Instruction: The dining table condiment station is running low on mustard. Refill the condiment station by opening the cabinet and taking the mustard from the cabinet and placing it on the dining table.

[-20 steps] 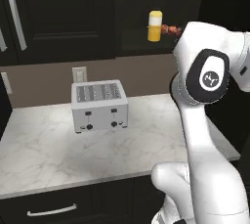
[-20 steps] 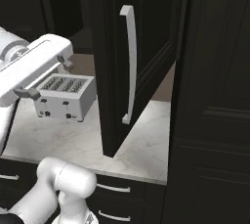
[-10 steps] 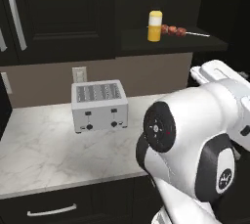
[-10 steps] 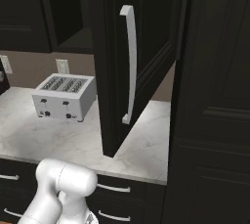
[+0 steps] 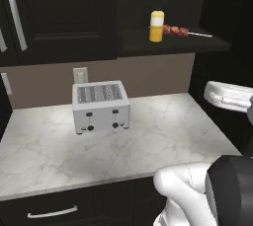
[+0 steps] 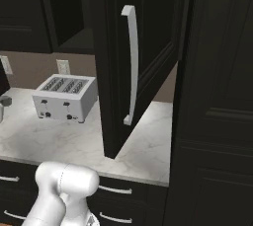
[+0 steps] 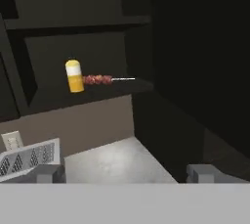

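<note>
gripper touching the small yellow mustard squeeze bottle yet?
Apart. In the hand view the open gripper sits low with its tips spread, while the small yellow mustard squeeze bottle stands far off on the black cabinet shelf, with counter between.

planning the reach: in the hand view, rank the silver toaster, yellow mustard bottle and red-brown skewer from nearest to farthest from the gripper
1. Silver toaster: low on the marble counter, by the open gripper's left fingertip.
2. Yellow mustard bottle and red-brown skewer: side by side on the open cabinet's shelf, well beyond; too close to rank.
</note>
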